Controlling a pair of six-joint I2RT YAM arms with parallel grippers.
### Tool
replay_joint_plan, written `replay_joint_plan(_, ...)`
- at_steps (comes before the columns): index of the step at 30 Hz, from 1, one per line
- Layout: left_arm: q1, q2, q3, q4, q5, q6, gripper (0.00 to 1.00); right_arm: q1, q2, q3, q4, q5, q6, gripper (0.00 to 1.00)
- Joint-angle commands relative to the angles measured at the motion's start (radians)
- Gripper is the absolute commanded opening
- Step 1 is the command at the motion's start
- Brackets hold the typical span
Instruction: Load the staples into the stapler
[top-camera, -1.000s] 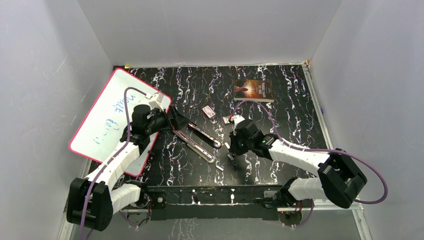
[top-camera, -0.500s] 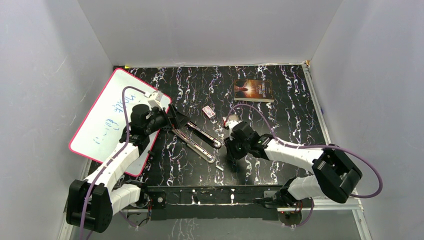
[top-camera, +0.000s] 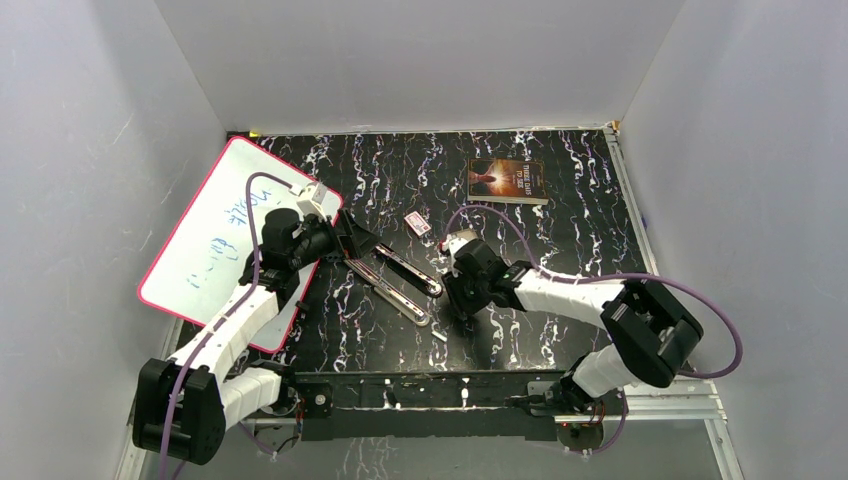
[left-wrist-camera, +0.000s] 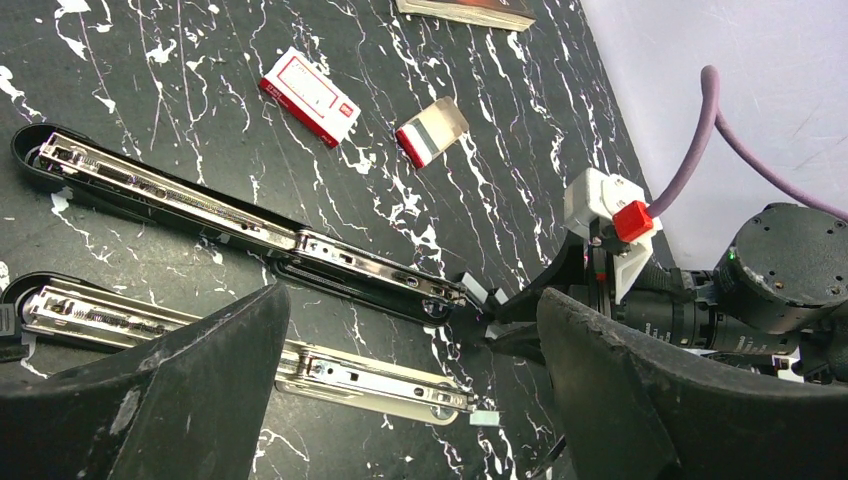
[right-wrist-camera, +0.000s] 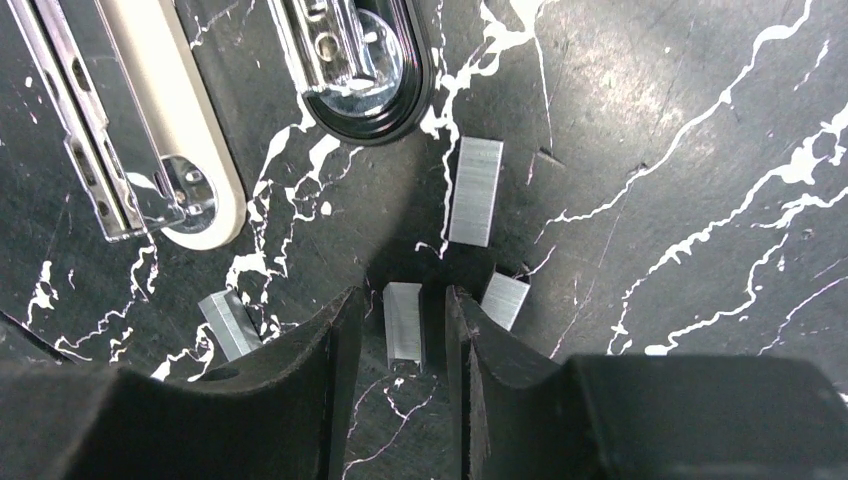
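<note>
**A:** Since a second ago the right gripper (right-wrist-camera: 402, 297) has slid a little toward the lower left of the overhead view. Its fingers, pressed together then, now stand partly apart.

**B:** Around what?

**A:** One strip of the staples (right-wrist-camera: 404, 328), lying flat on the table (right-wrist-camera: 650, 120) at lower centre of the right wrist view. It sits between the two fingers with a thin gap on each side, and nothing is pinched yet.

**B:** Which way does it run?

**A:** Its long axis runs up the frame, along the fingers, so they would close across its narrow width. Three more strips lie close by.

**B:** And the stapler (left-wrist-camera: 200, 205)?

**A:** There are two, each opened out flat, with one end of each just above the strip in the upper left of that view. The left gripper (left-wrist-camera: 412, 296) hovers near their far ends with fingers spread wide, so the right arm is much the nearer to the strip.
</note>
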Motion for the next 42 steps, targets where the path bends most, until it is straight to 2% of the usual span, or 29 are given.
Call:
replay_joint_plan(1,-0.001,-0.005,0.021,0.004,0.020,0.022,0.93,0.005,0.018,0.051,0.011,0.009,-0.012,0.44)
replay_joint_plan(25,-0.001,-0.003,0.032,-0.027,0.012,0.033,0.93,0.107,0.061,0.082,-0.150,0.208,0.012,0.41)
replay_joint_plan(42,-0.002,0.000,0.026,-0.033,0.011,0.038,0.93,0.143,0.057,0.096,-0.189,0.198,0.047,0.40)
